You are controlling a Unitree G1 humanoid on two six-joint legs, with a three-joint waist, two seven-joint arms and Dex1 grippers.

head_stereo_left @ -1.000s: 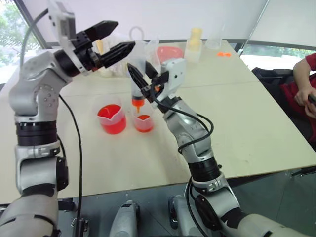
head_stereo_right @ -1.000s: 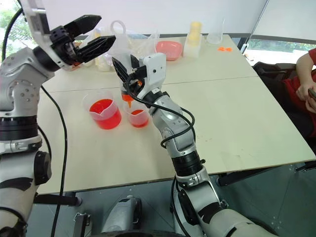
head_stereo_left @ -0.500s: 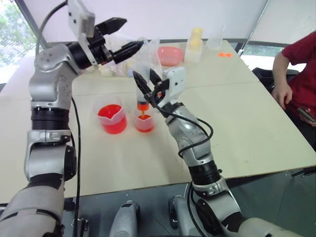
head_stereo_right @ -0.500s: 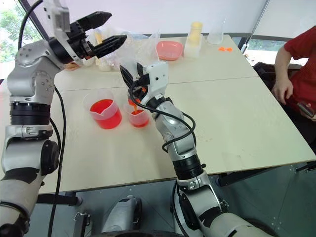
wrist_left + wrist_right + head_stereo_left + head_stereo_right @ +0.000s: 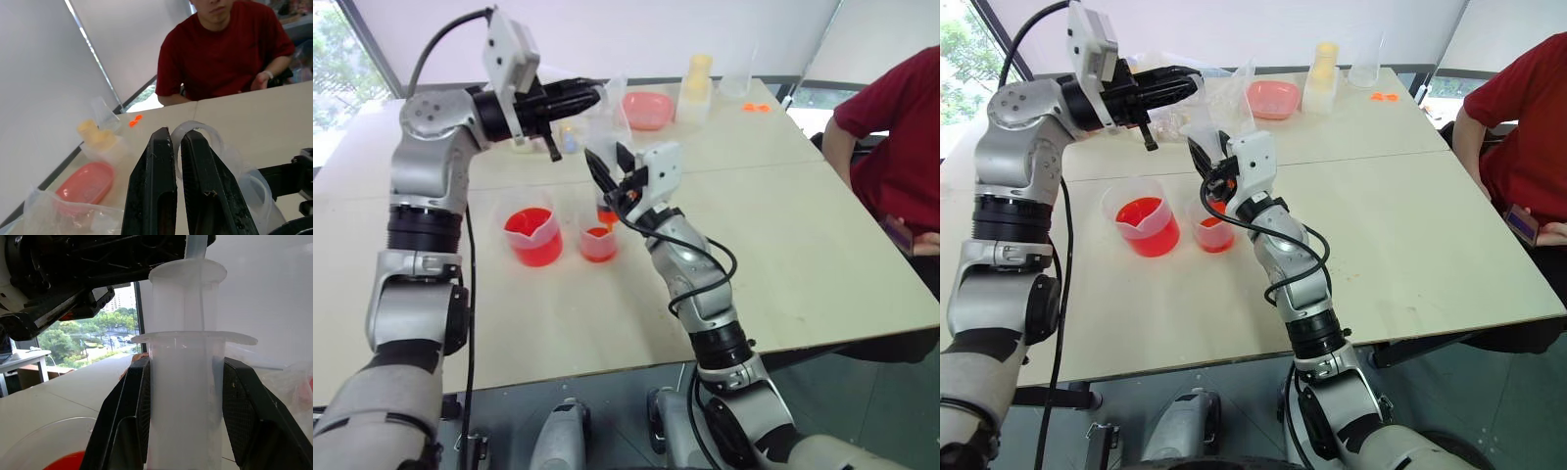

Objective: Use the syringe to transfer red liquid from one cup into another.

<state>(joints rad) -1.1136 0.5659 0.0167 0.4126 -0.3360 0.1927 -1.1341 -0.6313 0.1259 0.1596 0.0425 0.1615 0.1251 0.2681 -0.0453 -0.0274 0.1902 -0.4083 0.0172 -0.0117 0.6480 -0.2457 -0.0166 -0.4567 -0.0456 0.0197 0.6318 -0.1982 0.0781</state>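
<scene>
A pale wooden table (image 5: pixel 803 255) stands by bright windows, with a person in a red shirt (image 5: pixel 901 127) seated at its 3 o'clock edge.

The syringe (image 5: pixel 183 382) stands upright over the smaller cup (image 5: pixel 598 240), its orange tip (image 5: pixel 605 211) dipping into the cup's mouth. The right gripper (image 5: pixel 612 164) is clamped on the syringe barrel, one black finger on each side just under the flange, as the right wrist view shows. The plunger's ring (image 5: pixel 195 139) rises at 12 o'clock from that grip, and the left gripper (image 5: pixel 582 95) reaches in level from 10 o'clock, its two fingers (image 5: pixel 154 181) pressed together at the ring; whether they pinch it I cannot tell.

A little red liquid (image 5: pixel 598 235) lies in the smaller cup. At its 9 o'clock, just beside it, stands the wider beaker (image 5: pixel 532 235), holding more red liquid. Farther back, toward 12 o'clock, sit a pink dish (image 5: pixel 649 108), a pale yellow-topped bottle (image 5: pixel 697 86) and crumpled clear plastic bags (image 5: pixel 63 215).
</scene>
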